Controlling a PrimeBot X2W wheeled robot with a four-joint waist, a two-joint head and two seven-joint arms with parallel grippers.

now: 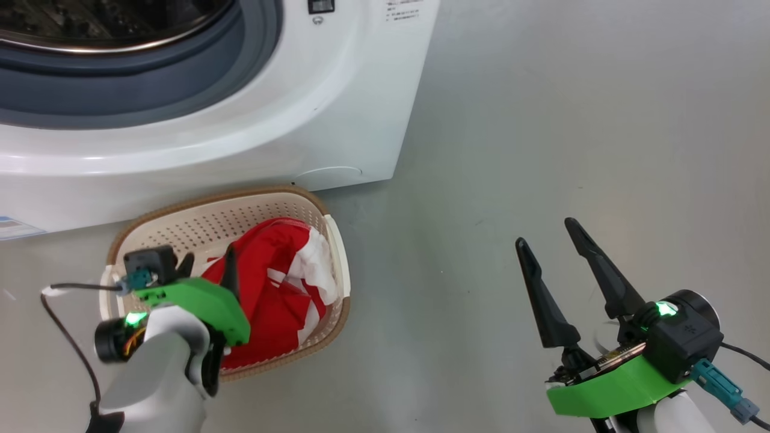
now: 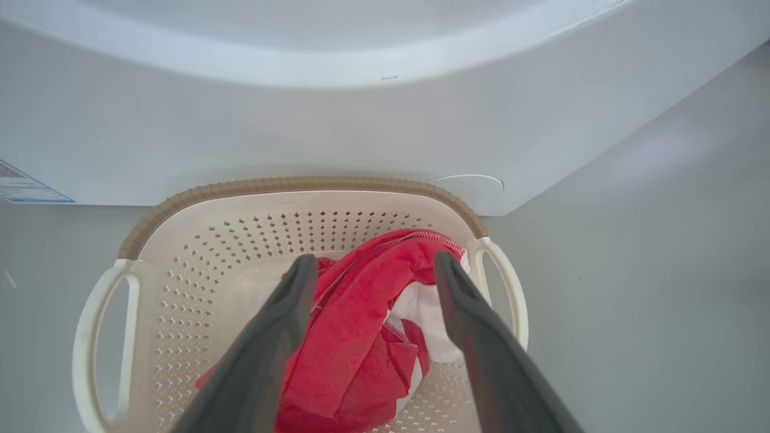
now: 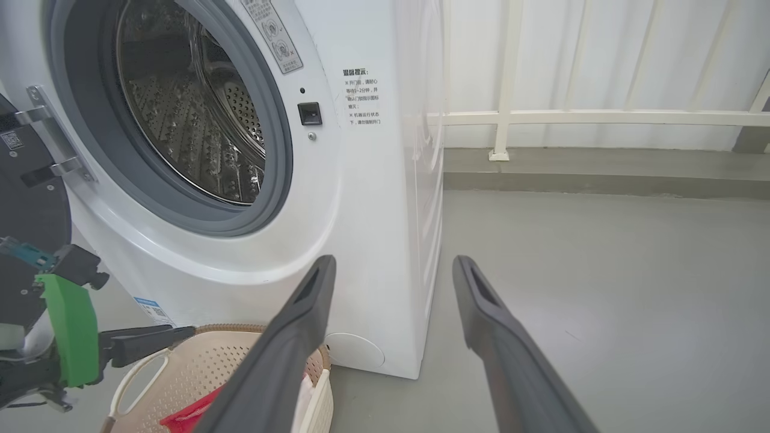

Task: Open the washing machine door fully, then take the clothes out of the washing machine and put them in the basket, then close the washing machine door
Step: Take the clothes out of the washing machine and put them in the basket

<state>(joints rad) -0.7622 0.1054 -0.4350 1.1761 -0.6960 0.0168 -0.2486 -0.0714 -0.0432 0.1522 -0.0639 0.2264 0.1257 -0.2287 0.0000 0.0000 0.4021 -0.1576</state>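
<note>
Clothes (image 1: 274,288) hug basket (image 1: 198,225) right rim.

The clothes (image 1: 274,285) lie in the basket (image 1: 198,225), which sits before the washing machine (image 1: 271,120).

- Floor (image 1: 571,120): smooth grey, faintly scuffed; it is spreading across the right half of the head view and the lower right of the right wrist view.
- Railing (image 3: 504,78): white; it is standing at the upper right of the right wrist view, one horizontal bar crossing its uprights.
- Kerb (image 3: 601,171): low grey step; it is running beneath the railing.
- Pale backing (image 3: 674,54): it is showing behind the bars.
</note>
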